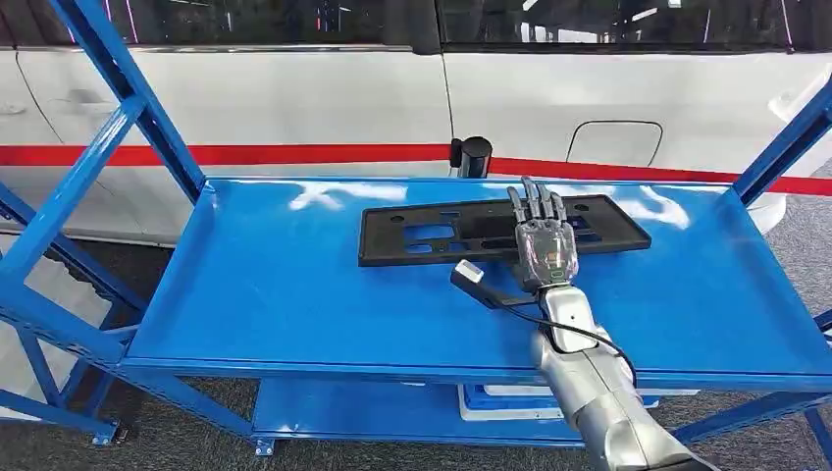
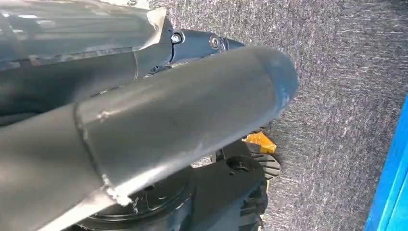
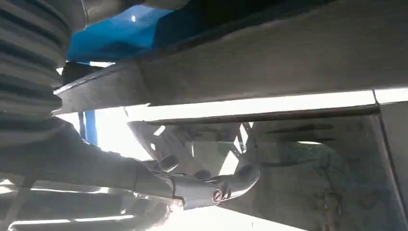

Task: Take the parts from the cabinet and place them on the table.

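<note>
One unlabelled black part (image 1: 502, 230) under right hand (image 1: 546, 250)

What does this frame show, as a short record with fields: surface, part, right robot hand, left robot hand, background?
surface: blue shelf, top level of a blue rack
part: flat black plate with cutouts, lying on the shelf
right robot hand: over the plate's right half, fingers extended; whether it grips is unclear
left robot hand: hanging over grey carpet, holding nothing visible
background: white vehicle with a red stripe

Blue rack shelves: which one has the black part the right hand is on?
The upper shelf: the flat black plate lies there under the right hand. The lower shelf carries something white.
</note>
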Controlling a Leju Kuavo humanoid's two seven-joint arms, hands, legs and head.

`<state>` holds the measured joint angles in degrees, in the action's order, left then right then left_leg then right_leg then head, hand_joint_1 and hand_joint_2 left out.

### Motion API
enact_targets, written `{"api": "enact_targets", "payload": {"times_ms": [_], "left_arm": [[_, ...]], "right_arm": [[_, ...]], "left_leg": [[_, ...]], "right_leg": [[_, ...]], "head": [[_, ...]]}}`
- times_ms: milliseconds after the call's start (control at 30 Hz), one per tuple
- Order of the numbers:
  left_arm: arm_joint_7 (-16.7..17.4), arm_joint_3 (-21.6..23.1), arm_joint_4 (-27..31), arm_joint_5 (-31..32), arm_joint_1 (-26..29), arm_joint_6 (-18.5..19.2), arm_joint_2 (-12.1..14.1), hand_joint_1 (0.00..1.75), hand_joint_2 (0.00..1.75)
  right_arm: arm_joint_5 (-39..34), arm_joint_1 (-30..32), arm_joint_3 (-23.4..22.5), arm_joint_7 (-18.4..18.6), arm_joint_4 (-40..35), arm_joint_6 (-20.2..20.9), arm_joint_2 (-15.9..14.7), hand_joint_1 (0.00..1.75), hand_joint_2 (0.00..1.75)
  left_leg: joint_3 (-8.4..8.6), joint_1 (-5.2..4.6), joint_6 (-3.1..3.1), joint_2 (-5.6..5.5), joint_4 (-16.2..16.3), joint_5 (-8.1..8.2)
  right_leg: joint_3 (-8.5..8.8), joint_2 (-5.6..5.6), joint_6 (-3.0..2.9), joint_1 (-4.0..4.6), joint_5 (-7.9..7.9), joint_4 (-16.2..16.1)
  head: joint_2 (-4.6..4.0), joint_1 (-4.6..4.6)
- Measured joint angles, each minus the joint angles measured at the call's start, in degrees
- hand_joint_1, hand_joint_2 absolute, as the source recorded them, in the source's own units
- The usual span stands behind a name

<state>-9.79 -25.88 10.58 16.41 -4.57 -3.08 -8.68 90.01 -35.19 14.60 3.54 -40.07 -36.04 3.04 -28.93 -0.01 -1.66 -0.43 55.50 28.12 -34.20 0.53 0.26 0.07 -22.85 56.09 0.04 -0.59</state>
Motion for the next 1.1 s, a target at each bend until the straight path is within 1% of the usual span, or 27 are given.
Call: {"api": "enact_targets", "payload": {"times_ms": [133,233,600,700,833,867,933,1000,1033,1067,1100], "left_arm": [[0.20,-0.26,0.00,0.00,0.00,-0.09,0.09,0.00,0.00],[1.07,-0.35,0.00,0.33,0.00,-0.07,0.11,0.00,0.00],[0.96,-0.79,0.00,0.63,0.00,-0.18,0.15,0.00,0.00],[0.76,-0.87,0.00,0.63,0.00,-0.07,0.17,0.00,0.00],[-0.07,-1.27,0.00,0.63,-0.01,0.61,0.17,0.00,0.00],[-0.07,-1.31,0.00,0.63,-0.01,0.61,0.17,0.00,0.00],[-0.09,-1.38,0.00,0.63,-0.01,0.68,0.17,0.00,0.00],[-0.13,-1.49,0.00,0.87,-0.01,0.79,0.17,0.00,0.00],[-0.15,-1.59,0.00,0.90,-0.01,0.83,0.17,0.00,0.00],[-0.15,-1.64,0.00,0.94,-0.02,0.96,0.17,0.00,0.00],[-0.15,-1.66,0.00,0.96,-0.04,0.96,0.17,0.00,0.00]], "right_arm": [[0.00,-0.53,0.00,-0.02,0.81,-0.04,0.29,0.00,1.75],[0.00,-0.73,0.00,-0.04,1.16,-0.09,0.37,0.00,1.75],[0.00,-0.71,-0.07,-1.09,1.44,-0.09,1.05,0.00,1.75],[0.00,-0.69,-0.09,-1.84,1.49,-0.09,1.29,0.00,1.75],[0.00,-0.66,-0.13,-4.67,1.75,0.07,2.64,0.00,1.75],[0.00,-0.65,-0.11,-5.29,1.84,0.09,3.02,1.03,1.75],[-0.05,-0.52,-0.11,-6.67,2.19,0.18,4.00,1.03,1.75],[-0.68,0.04,-0.11,-9.05,2.52,0.26,5.03,1.03,1.75],[-0.96,0.24,-0.11,-9.83,2.62,0.28,5.51,1.75,1.75],[-1.10,0.38,-0.11,-10.21,2.73,0.28,5.88,1.75,1.75],[-1.12,0.50,-0.11,-10.60,2.87,0.33,6.12,1.75,0.00]], "left_leg": [[0.02,-0.10,-0.02,0.00,0.00,0.02],[0.03,-0.13,-0.01,0.00,0.00,0.05],[0.08,-0.13,-0.02,0.01,0.00,0.07],[0.08,-0.13,-0.02,0.02,0.00,0.06],[0.10,-0.13,-0.02,0.11,0.00,0.07],[0.10,-0.13,-0.01,0.14,0.00,0.07],[0.10,-0.12,-0.01,0.15,0.00,0.06],[0.08,-0.12,-0.01,0.15,0.00,0.06],[0.09,-0.12,-0.01,0.15,0.00,0.06],[0.09,-0.12,-0.01,0.15,0.00,0.06],[0.09,-0.12,-0.01,0.15,0.00,0.06]], "right_leg": [[0.01,0.00,0.00,-0.07,0.00,-0.01],[0.02,0.00,0.01,-0.09,0.00,-0.01],[0.05,0.02,0.01,-0.08,0.00,-0.02],[0.05,0.03,0.01,-0.08,0.00,-0.01],[0.05,0.08,0.01,-0.08,0.00,-0.01],[0.05,0.08,0.01,-0.08,-0.01,-0.01],[0.05,0.08,0.00,-0.07,-0.01,0.00],[0.04,0.07,0.00,-0.07,-0.01,0.00],[0.04,0.08,0.00,-0.07,-0.01,0.00],[0.04,0.08,0.00,-0.07,-0.01,0.00],[0.04,0.08,0.00,-0.07,-0.01,0.00]], "head": [[0.00,-0.02],[0.00,0.00],[0.00,0.00],[0.00,0.00],[0.00,-0.02],[0.00,0.00],[0.00,-0.02],[0.00,0.00],[0.00,-0.02],[0.00,-0.02],[0.00,-0.02]]}}
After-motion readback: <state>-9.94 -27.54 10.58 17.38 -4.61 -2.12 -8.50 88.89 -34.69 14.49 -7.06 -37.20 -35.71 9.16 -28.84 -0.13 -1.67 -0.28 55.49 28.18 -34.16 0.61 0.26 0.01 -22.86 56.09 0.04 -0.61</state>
